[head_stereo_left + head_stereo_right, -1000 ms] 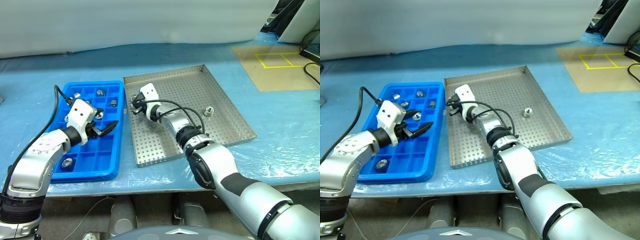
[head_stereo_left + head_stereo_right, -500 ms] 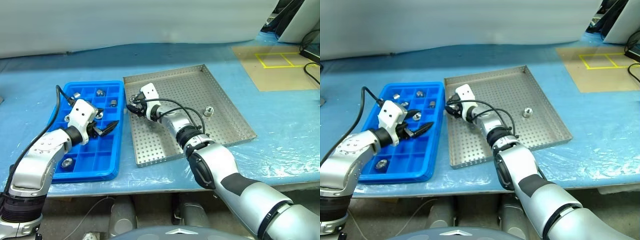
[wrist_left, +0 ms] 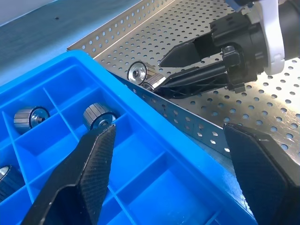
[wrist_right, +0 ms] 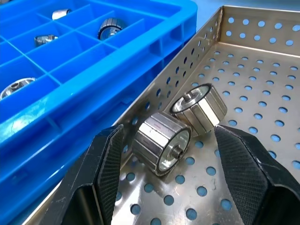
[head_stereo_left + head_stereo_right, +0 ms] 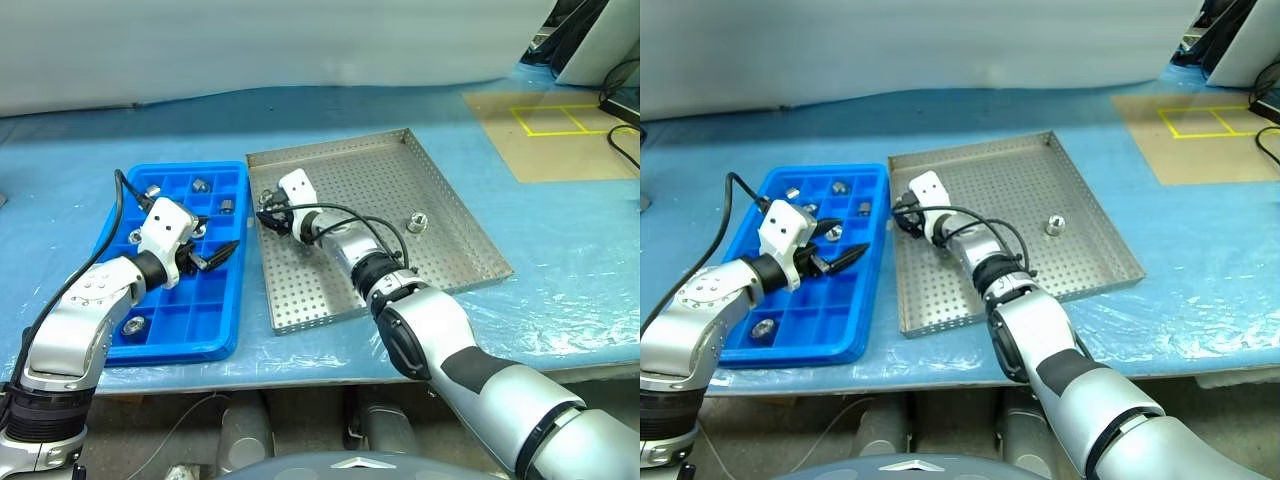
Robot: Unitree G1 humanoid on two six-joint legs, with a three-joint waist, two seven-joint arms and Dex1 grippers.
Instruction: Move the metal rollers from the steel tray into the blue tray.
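With the right end effector (image 4: 164, 154) gaping around 2 touching shiny grey metal rollers (image 4: 161, 143) against the perforated steel tray's (image 4: 262, 70) rim and the left end effector (image 3: 173, 183) hanging open over the blue gridded plastic tray (image 3: 154, 178), closing is risking pinching both or squirting 1 away.

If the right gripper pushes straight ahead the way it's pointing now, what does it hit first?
Most likely the nearer roller, lying on its side between the open fingers of the right gripper, with a second roller just behind it. Beyond them stands the steel tray rim, then the blue tray. Depth is uncertain.
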